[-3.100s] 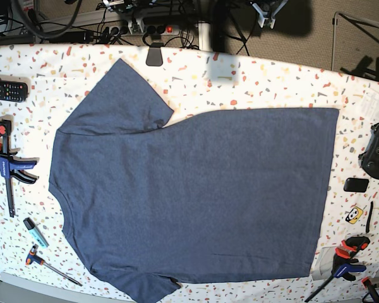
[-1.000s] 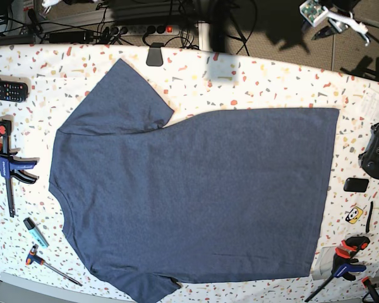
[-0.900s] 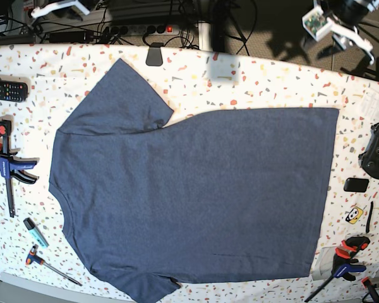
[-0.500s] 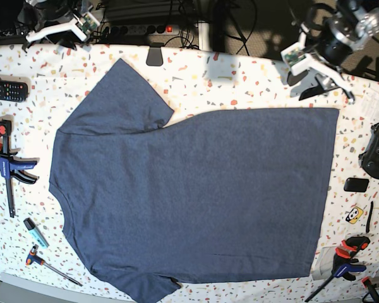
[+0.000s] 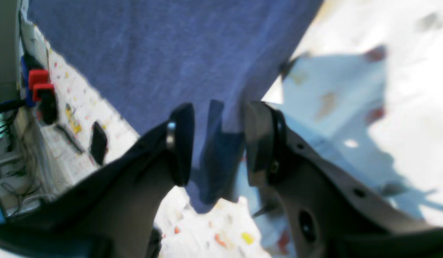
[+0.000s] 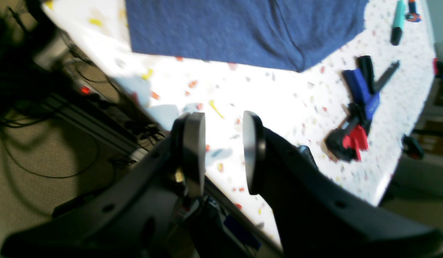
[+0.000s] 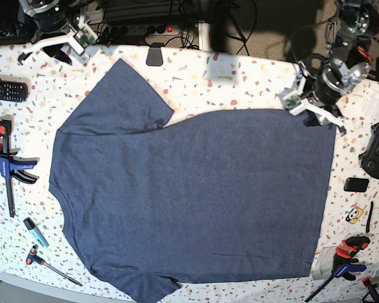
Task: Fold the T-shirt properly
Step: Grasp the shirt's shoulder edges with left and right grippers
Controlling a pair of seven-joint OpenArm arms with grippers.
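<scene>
The left claw [image 5: 216, 143] stands with its 2 pads a moderate gap apart, and nothing is clamped between them; through the gap shows a corner of the T-shirt [image 5: 178, 53] and the claw's own dark shadow on the cloth. In the base view this left claw [image 7: 316, 112] is at the far right corner of the T-shirt [image 7: 196, 202], right at the hem edge; whether a pad touches the fabric cannot be told. The right claw [image 6: 221, 150] is partly open, its 2 round pads a moderate gap apart with nothing held, and it hangs over the speckled desk [image 6: 271, 93] near the desk's back edge, well clear of the shirt's sleeve. In the base view the right claw [image 7: 47, 45] sits at the far left corner of the desk [image 7: 252, 79]. The T-shirt lies flat and spread across the middle of the desk, plain navy side up, collar toward the left, hem toward the right. A blue and red clamp [image 7: 6, 165] lies to its left, a black remote [image 7: 6, 90] above that, and a game controller [image 7: 377, 150] to the right.
</scene>
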